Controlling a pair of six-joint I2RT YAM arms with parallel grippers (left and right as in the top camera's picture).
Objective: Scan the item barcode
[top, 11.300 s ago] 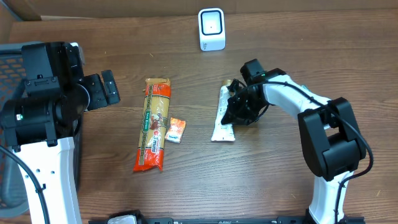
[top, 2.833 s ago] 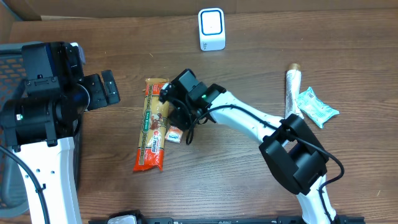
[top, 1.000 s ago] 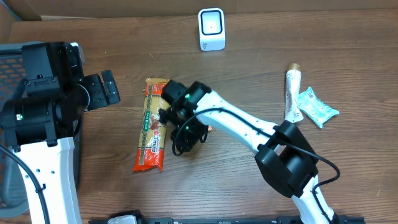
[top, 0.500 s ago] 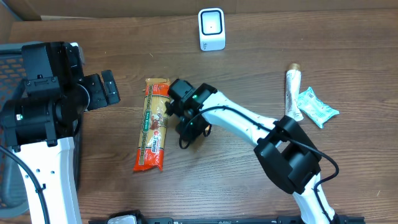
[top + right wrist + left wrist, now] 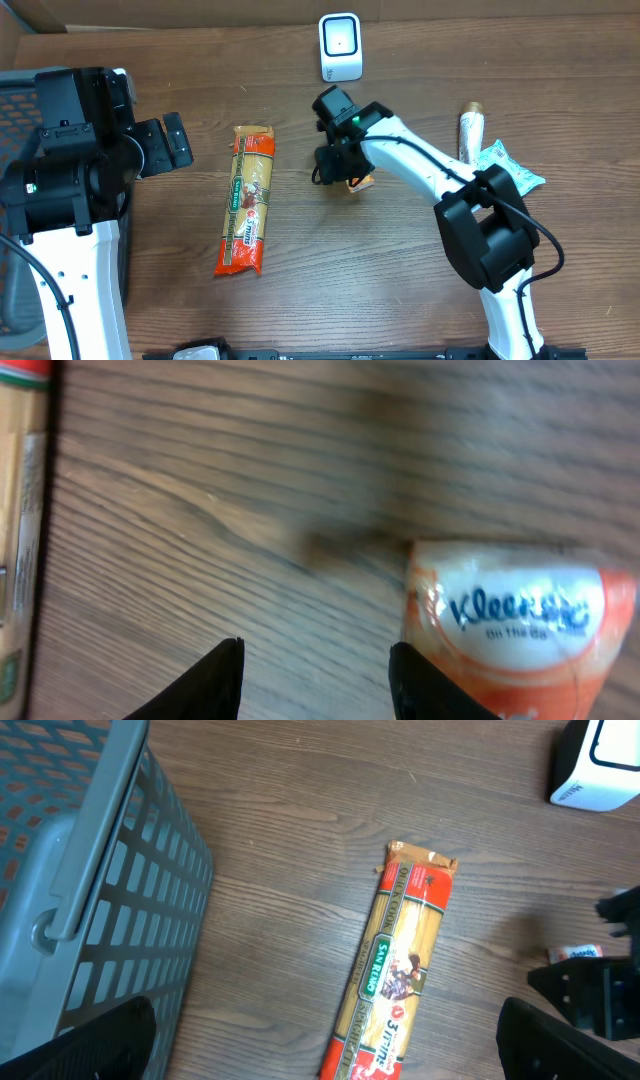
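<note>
Brown wood table (image 5: 300, 300): white scanner (image 5: 340, 46) at far edge ctr, spaghetti pkt (image 5: 248, 200) lengthwise left of ctr, grey mesh basket (image 5: 90, 900) at left edge. Nr right edge, a white tube-shaped pkt (image 5: 470, 140) w/ teal pkt (image 5: 512, 170) touching it. Small orange Kleenex pack (image 5: 360, 183) nr ctr; it rests on the wood.

You are looking straight down on the whole worktop (image 5: 300, 300) from overhead. Left wrist is viewing from the left side, sharing the pasta packet (image 5: 395, 980); right wrist is hovering close over the tissue pack (image 5: 510, 620).
</note>
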